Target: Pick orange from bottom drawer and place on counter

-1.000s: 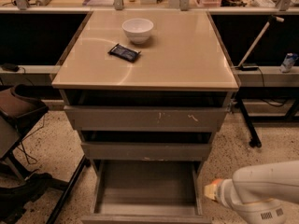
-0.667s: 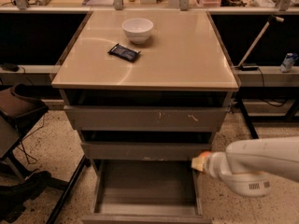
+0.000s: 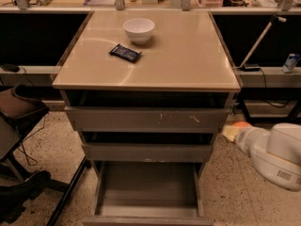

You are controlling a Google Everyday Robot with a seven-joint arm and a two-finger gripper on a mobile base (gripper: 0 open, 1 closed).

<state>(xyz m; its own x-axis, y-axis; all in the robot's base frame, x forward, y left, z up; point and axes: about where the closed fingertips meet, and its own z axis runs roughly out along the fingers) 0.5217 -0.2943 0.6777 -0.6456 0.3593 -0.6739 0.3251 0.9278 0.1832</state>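
Your gripper [image 3: 229, 132] sits at the right of the frame, just off the cabinet's right edge, level with the gap between the two upper drawers. The white arm [image 3: 277, 157] reaches in behind it from the lower right corner. You can see a small patch of the orange [image 3: 242, 125] right at the top of the gripper's end, touching it and clear of the floor. Most of the fruit is hidden, and the gripper is clamped on it.

The bottom drawer [image 3: 148, 192] is pulled out at the bottom centre of the frame, and you look down onto its grey floor. Above it, the middle drawer [image 3: 146, 152] and the top drawer [image 3: 143, 119] show their scuffed fronts.

The counter [image 3: 183, 55] fills the upper middle of the frame, well above the gripper. On it you have a white bowl [image 3: 138, 29] near the far edge and a dark packet [image 3: 125, 52] just in front of it, to its left. A chair [image 3: 19, 109] stands at the left edge.
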